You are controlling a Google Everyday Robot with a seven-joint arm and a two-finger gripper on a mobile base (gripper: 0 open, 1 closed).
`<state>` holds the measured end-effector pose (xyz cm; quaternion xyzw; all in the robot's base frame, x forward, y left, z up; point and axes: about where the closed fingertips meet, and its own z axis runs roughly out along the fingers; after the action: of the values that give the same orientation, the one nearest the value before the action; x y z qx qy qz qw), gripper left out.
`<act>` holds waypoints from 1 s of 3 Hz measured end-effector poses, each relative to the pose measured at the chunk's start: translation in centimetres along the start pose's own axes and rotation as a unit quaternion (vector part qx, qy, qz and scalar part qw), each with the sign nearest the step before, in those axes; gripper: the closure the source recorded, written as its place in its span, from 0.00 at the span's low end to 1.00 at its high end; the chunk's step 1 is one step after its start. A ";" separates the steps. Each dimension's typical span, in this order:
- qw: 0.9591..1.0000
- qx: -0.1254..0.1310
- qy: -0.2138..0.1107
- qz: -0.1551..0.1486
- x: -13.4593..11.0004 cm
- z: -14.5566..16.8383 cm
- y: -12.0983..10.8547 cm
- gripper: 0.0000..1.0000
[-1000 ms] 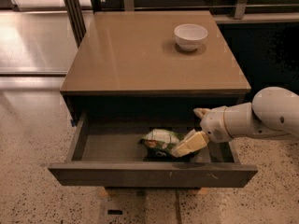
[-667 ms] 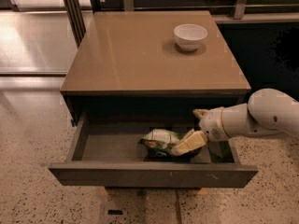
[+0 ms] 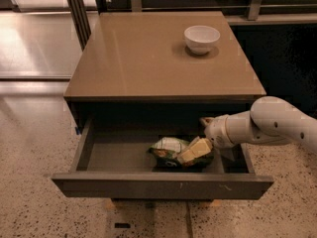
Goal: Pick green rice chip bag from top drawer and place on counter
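Observation:
The green rice chip bag [image 3: 167, 147] lies on the grey floor of the open top drawer [image 3: 119, 155], a little right of its middle. My gripper [image 3: 193, 142] reaches into the drawer from the right, just to the right of the bag. It is open, and its lower cream finger [image 3: 194, 150] rests against the bag's right end. The white arm [image 3: 277, 125] comes in from the right edge. The tan-brown counter [image 3: 143, 58] is above the drawer.
A white bowl [image 3: 201, 37] stands on the counter at the back right. The drawer's front panel [image 3: 163, 186] juts out over a speckled floor. Dark metal posts [image 3: 77, 9] stand behind the cabinet's left corner.
My gripper has edged slightly left toward the bag inside the drawer. The bag has not moved.

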<state>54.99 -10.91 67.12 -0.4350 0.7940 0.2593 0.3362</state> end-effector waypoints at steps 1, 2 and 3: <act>1.000 -0.004 0.004 -0.011 -0.2 1.9 -0.8 0.00; 1.000 -0.008 0.012 -0.021 -0.2 3.5 -1.4 0.00; 1.000 -0.008 0.028 -0.010 1.5 4.4 -1.1 0.00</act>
<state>56.70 -9.07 63.05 -0.4526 0.7968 0.2502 0.3125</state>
